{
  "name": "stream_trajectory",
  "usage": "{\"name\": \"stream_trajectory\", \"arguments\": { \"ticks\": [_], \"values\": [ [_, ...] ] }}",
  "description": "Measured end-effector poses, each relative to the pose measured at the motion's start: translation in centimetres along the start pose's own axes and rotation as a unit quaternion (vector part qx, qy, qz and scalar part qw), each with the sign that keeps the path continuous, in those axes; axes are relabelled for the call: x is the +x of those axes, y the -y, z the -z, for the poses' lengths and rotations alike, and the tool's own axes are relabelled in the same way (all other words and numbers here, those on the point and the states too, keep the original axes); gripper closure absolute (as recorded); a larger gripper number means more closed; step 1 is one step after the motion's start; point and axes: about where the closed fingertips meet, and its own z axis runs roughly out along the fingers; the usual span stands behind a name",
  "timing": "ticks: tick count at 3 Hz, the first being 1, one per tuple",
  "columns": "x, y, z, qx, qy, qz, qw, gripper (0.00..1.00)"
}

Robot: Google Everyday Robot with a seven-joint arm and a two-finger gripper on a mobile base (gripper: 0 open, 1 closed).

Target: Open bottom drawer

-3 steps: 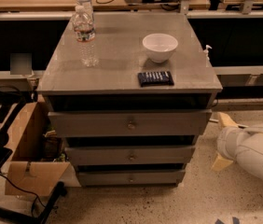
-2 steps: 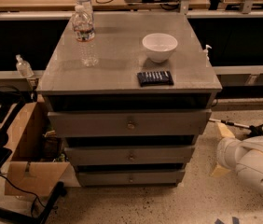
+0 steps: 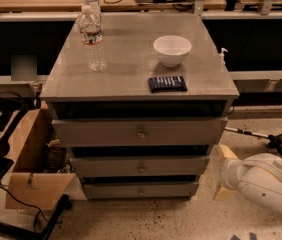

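The bottom drawer (image 3: 141, 189) is the lowest, slimmest of three grey fronts in the cabinet, with a small round knob (image 3: 141, 191). Its front sits in line with the cabinet face. The middle drawer (image 3: 141, 166) and the tall top drawer (image 3: 140, 132) stack above it. My gripper (image 3: 223, 173) is at the end of the white arm (image 3: 261, 181), low near the floor. It is just right of the cabinet's lower right corner, level with the two lower drawers, and apart from the knob.
On the cabinet top (image 3: 131, 69) stand a water bottle (image 3: 92, 39), a white bowl (image 3: 172, 50) and a dark packet (image 3: 167, 83). An open cardboard box (image 3: 31, 164) and black stand legs (image 3: 31, 224) are on the left. A tripod (image 3: 276, 141) lies on the floor at the right.
The arm has dropped lower and edged slightly left toward the cabinet's lower right corner. The drawers and the things on top have not moved.
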Motion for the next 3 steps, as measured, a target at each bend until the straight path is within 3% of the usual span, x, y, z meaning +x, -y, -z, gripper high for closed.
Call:
{"name": "stream_trajectory", "arguments": {
  "ticks": [1,3],
  "values": [
    [-2.4,-5.7,-5.2,-0.056,0.037,0.003,0.9978,0.0],
    [-5.6,-13.0,-15.3,-0.124,0.081,0.014,0.9889,0.0]
  ]
}}
